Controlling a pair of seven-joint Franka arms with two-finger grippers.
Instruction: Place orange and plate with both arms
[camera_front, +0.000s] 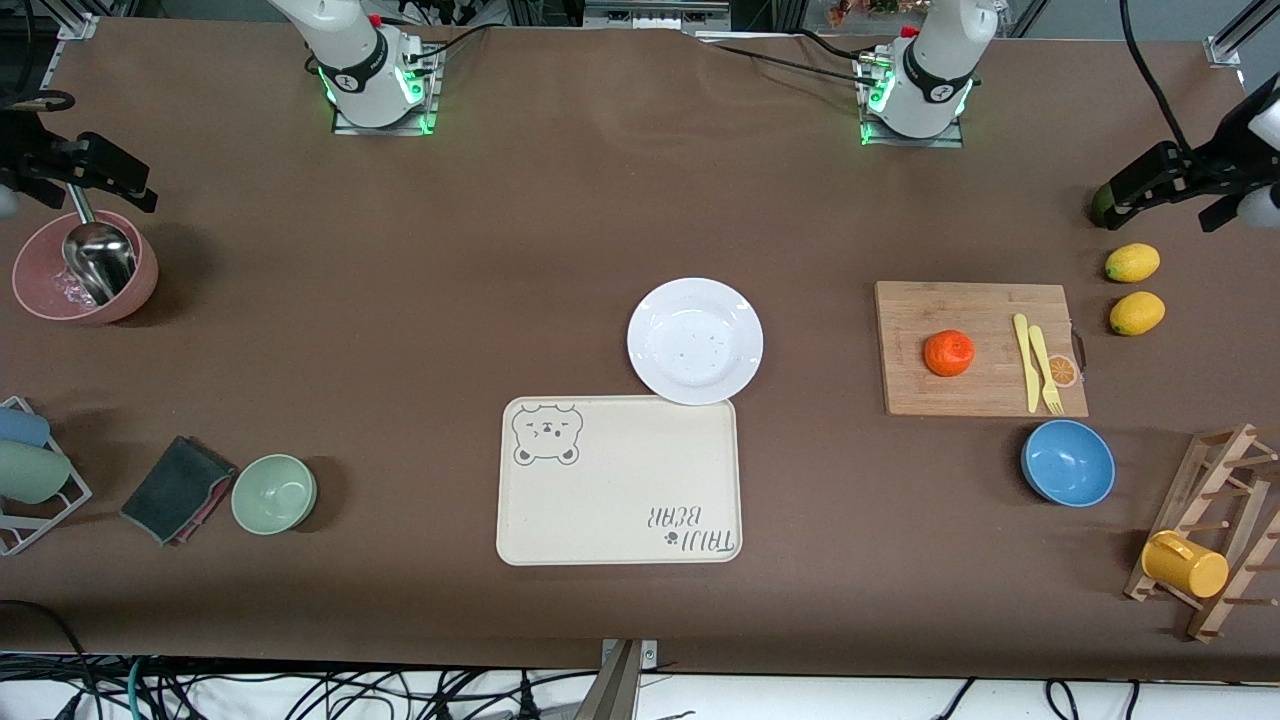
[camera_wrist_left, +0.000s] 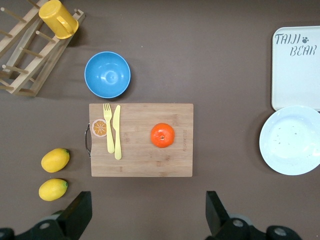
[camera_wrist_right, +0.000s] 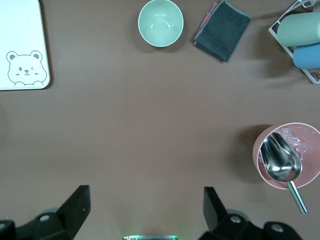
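Nothing has been picked up yet, so the step in hand is judged to be the first reach. Taking the tray (camera_front: 620, 480) as landmark, the plate (camera_front: 695, 341) lies on the surface (camera_front: 500, 280) touching the tray's edge that faces the robots, its rim slightly over that edge. The cutting board (camera_front: 980, 348) sits well apart from the tray toward the left arm's end, and the orange (camera_front: 948, 353) rests on it, apart from the yellow knife (camera_front: 1022, 360) and fork (camera_front: 1045, 370).

To do this well, the left arm would likely suit the orange, coming straight down with fingers straddling the round fruit at its widest part so it does not roll. The plate is shallow and glossy; a pinch on its rim where it clears the tray seems safest.

The left gripper (camera_wrist_left: 145, 220) hovers high, off the board's robot-side edge, fingers spread wide and empty. The right gripper (camera_wrist_right: 145, 215) hangs over bare surface toward the right arm's end, near the pink bowl (camera_wrist_right: 287, 155), likewise wide open and holding nothing.
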